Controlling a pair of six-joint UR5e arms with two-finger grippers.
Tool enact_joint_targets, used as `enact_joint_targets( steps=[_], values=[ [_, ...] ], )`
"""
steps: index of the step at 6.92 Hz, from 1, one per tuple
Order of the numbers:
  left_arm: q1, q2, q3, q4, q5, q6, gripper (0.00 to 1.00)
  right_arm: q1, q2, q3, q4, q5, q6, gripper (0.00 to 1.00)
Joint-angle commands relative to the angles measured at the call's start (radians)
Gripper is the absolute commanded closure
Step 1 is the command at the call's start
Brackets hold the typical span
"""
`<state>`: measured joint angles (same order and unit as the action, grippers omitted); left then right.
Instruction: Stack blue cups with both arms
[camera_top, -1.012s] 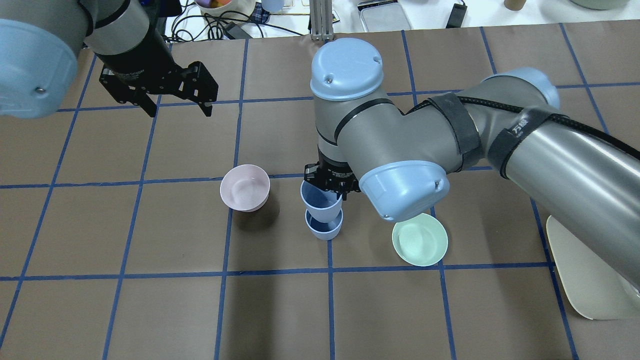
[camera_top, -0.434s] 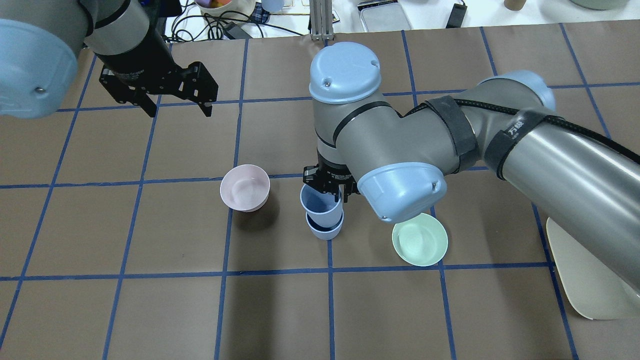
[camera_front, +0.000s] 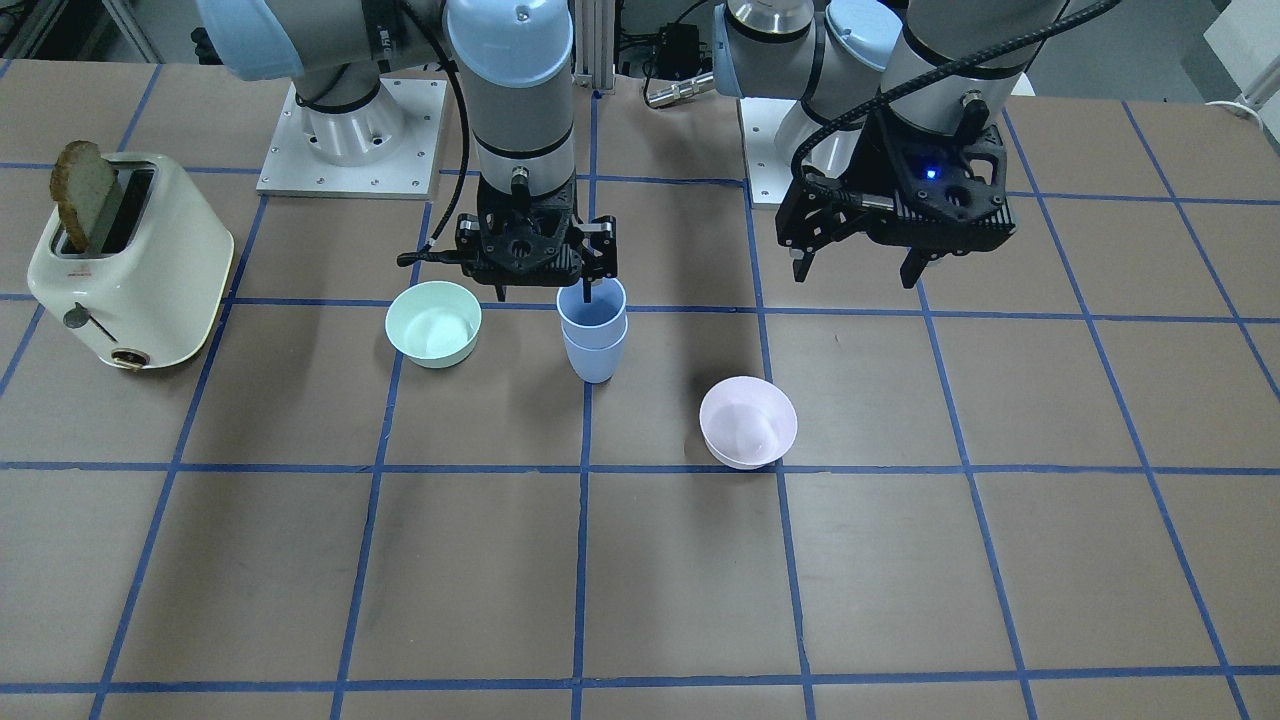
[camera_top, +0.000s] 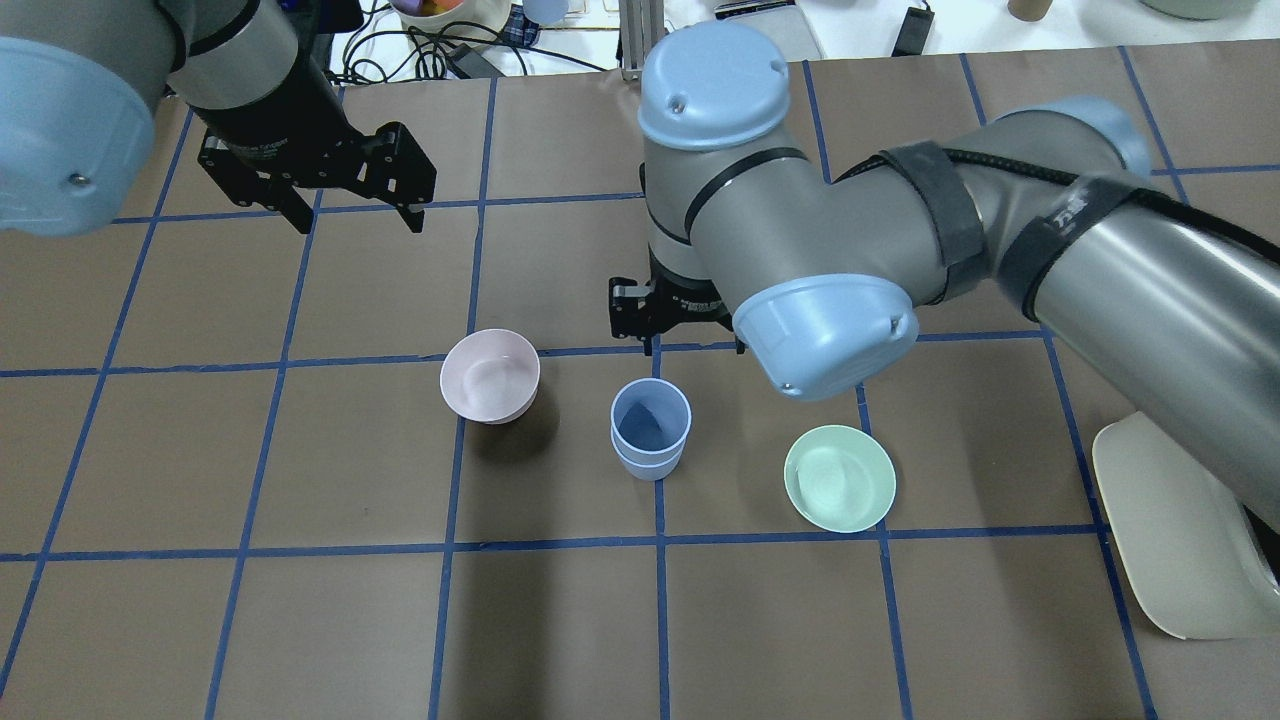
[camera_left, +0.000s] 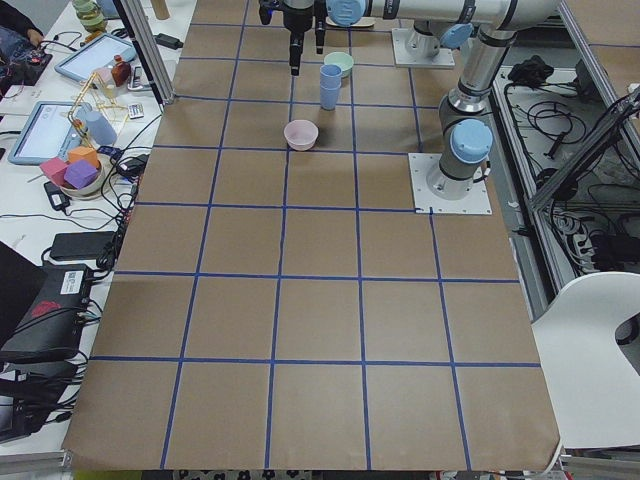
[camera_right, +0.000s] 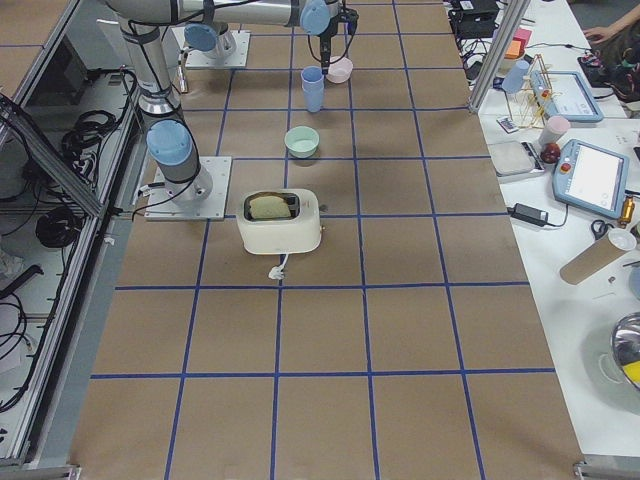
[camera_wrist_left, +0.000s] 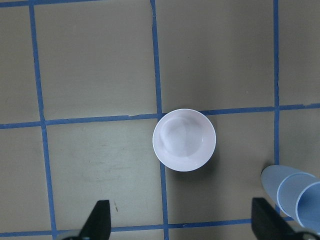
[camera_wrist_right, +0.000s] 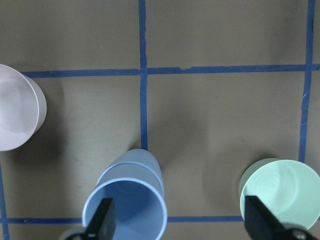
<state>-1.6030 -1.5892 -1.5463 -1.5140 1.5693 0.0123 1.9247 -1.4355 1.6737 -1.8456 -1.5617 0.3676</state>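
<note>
Two pale blue cups (camera_top: 650, 430) stand nested, one inside the other, on the brown table between two bowls; they also show in the front view (camera_front: 593, 335) and the right wrist view (camera_wrist_right: 130, 200). My right gripper (camera_top: 680, 325) is open and empty, raised above the table just beyond the stack, and shows in the front view (camera_front: 545, 288) with its fingers spread. My left gripper (camera_top: 358, 220) is open and empty, hovering over the far left of the table, also seen in the front view (camera_front: 856, 272). The stack's edge shows in the left wrist view (camera_wrist_left: 295, 192).
A pale pink bowl (camera_top: 490, 375) stands left of the stack and a mint-green bowl (camera_top: 840, 478) to its right. A cream toaster (camera_front: 125, 260) holding a slice of bread stands at the table's right end. Blue tape lines grid the brown table cover.
My right gripper has let go of the upper cup, opened, and moved up and away toward the far side. The upper cup now sits deeper in the lower one. The left arm has not moved.
</note>
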Motion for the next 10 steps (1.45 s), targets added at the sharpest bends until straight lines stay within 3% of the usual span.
enact_joint_targets(
  steps=[1, 3, 4, 5, 10],
  values=[
    [0.0, 0.0, 0.0, 0.0, 0.0, 0.0, 0.0, -0.196, -0.003, -0.107, 0.121, -0.004, -0.187, 0.0],
    [0.0, 0.0, -0.001, 0.0, 0.0, 0.0, 0.0, -0.35, -0.002, -0.262, 0.183, 0.008, -0.367, 0.0],
    [0.0, 0.0, 0.0, 0.0, 0.0, 0.0, 0.0, -0.354, -0.008, -0.288, 0.198, 0.006, -0.396, 0.0],
    [0.0, 0.0, 0.0, 0.0, 0.0, 0.0, 0.0, -0.351, -0.019, -0.276, 0.2, -0.007, -0.477, 0.0],
    [0.0, 0.005, 0.002, -0.018, 0.0, 0.0, 0.0, -0.375, -0.019, -0.275, 0.242, -0.018, -0.454, 0.0]
  ],
)
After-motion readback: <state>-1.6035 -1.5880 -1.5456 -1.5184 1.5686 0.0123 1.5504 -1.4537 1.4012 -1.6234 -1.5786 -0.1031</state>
